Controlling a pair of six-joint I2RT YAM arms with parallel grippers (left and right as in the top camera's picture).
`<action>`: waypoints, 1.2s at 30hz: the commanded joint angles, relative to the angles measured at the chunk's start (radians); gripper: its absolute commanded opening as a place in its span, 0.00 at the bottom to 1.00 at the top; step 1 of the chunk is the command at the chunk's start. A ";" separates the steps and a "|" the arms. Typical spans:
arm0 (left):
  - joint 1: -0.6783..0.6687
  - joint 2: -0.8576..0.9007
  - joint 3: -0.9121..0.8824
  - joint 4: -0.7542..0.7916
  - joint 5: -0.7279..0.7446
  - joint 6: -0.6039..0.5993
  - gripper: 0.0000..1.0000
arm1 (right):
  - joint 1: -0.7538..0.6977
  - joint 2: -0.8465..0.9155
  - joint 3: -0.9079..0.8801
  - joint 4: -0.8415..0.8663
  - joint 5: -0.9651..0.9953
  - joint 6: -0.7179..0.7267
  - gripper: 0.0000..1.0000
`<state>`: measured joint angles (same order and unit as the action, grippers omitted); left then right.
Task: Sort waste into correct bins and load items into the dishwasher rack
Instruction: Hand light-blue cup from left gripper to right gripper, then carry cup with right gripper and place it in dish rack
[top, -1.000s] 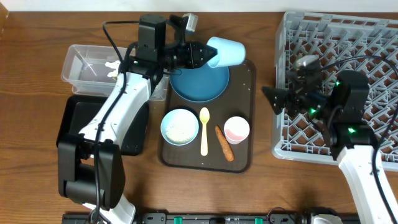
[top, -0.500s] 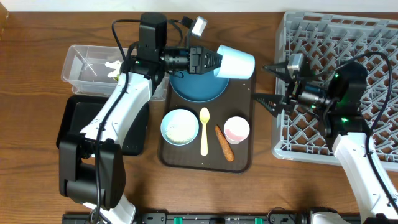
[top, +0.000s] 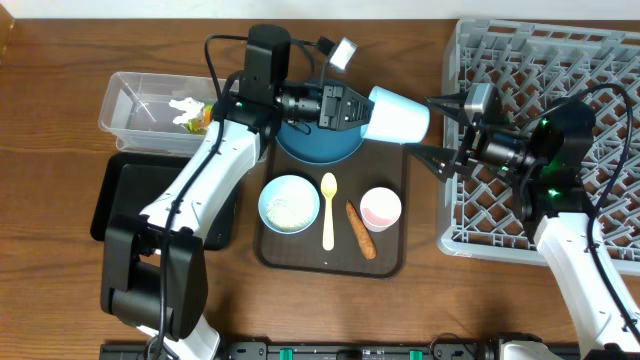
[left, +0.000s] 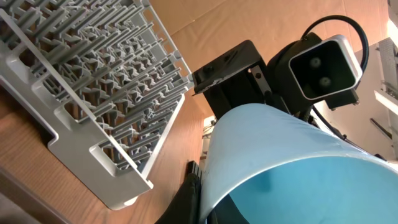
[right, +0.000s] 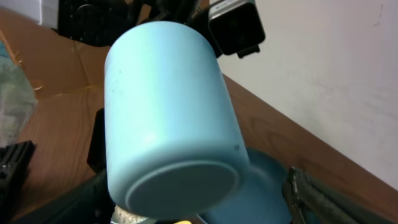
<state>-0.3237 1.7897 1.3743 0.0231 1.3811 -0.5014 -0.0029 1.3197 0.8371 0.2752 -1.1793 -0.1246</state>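
My left gripper (top: 347, 107) is shut on the rim of the light blue cup (top: 398, 114) and holds it on its side above the right edge of the dark blue plate (top: 312, 140). The cup's base points at my right gripper (top: 425, 126), which is open, its fingertips either side of the base. The cup fills the left wrist view (left: 280, 162) and the right wrist view (right: 168, 112). The grey dishwasher rack (top: 570, 70) stands at the right. The bowl (top: 289, 203), yellow spoon (top: 328, 210), carrot stick (top: 360, 230) and pink cup (top: 381, 207) lie on the brown tray (top: 392, 258).
The clear tub (top: 135, 100) at the back left holds white tissue (top: 185, 104) and a wrapper (top: 201, 118). The black tray (top: 112, 195) lies in front of it, partly under my left arm. The rack's near edge (left: 93, 155) is close to the cup.
My left arm has carried the cup to the right, off the plate's middle toward the rack. My right gripper has swung left and is closing around the cup's base.
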 joint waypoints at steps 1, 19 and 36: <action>-0.013 0.014 0.013 0.002 0.025 -0.010 0.06 | 0.021 0.003 0.016 0.023 0.004 0.002 0.83; -0.016 0.014 0.013 0.002 0.024 -0.010 0.06 | 0.083 0.003 0.016 0.117 0.001 0.075 0.76; -0.013 0.014 0.013 -0.010 -0.023 0.043 0.24 | 0.081 0.003 0.016 0.034 0.003 0.076 0.40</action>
<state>-0.3367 1.7897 1.3743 0.0185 1.3811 -0.4934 0.0658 1.3197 0.8379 0.3275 -1.1793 -0.0525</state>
